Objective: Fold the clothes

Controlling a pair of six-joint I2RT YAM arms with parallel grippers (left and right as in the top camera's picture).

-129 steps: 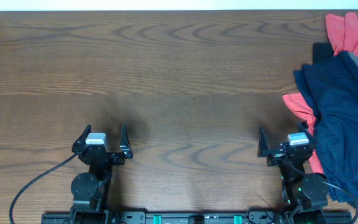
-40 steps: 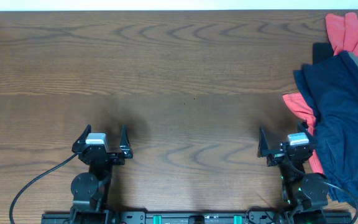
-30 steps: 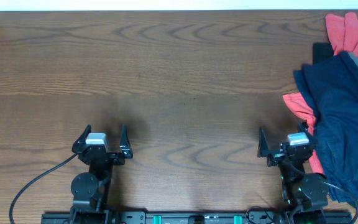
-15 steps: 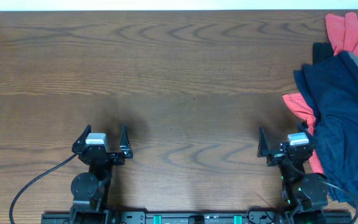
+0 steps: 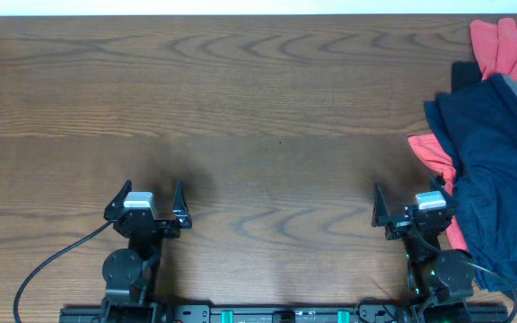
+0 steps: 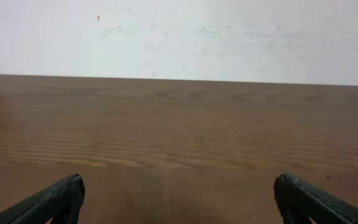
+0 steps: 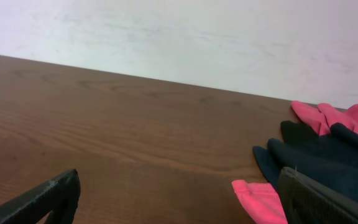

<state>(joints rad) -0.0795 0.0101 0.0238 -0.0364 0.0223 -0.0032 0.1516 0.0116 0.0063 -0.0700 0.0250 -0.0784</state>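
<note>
A heap of clothes lies at the table's right edge: a dark navy garment point(image 5: 496, 170) on top, coral-red fabric point(image 5: 505, 45) at the far corner and a coral-red piece point(image 5: 432, 154) poking out on its left. In the right wrist view the navy fabric point(image 7: 328, 158) and a coral-red corner point(image 7: 260, 198) lie just ahead on the right. My right gripper point(image 5: 408, 205) is open and empty, beside the heap's left edge. My left gripper point(image 5: 146, 199) is open and empty over bare wood at the near left.
The wooden table point(image 5: 258, 108) spreads between the arms. A white wall point(image 6: 179, 37) stands behind its far edge. A black cable point(image 5: 48, 269) runs from the left gripper.
</note>
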